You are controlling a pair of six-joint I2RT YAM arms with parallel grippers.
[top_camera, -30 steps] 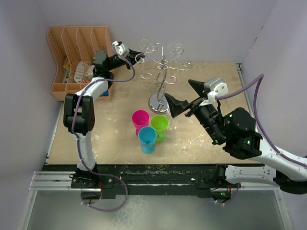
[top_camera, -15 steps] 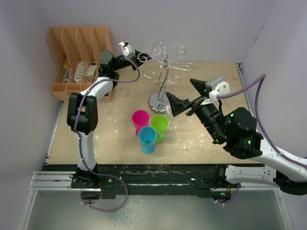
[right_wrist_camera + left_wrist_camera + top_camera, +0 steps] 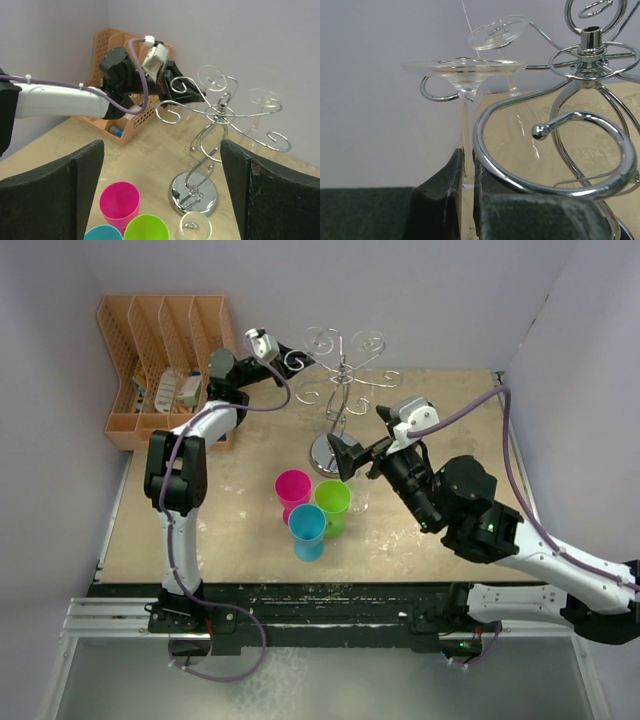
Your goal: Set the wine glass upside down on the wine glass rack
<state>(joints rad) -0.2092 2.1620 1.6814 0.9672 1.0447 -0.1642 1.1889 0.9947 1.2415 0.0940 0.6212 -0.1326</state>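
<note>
Count: one wine glass rack (image 3: 343, 380), three wine glasses (image 3: 465, 70), three plastic cups, pink (image 3: 293, 485), green (image 3: 333, 496), blue (image 3: 307, 523), one orange slotted organiser (image 3: 150, 330)

The clear wine glass (image 3: 465, 75) is upside down, foot upward, just beside a curled arm of the upright silver chrome wire rack (image 3: 590, 45).

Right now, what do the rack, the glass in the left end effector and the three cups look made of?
Rack: chromed metal wire by its mirror-bright reflections. Glass: clear glass, possibly clear plastic; the wall shows through its foot. Pink cup, green cup, blue cup: probably plastic, opaque with saturated colour.
</note>
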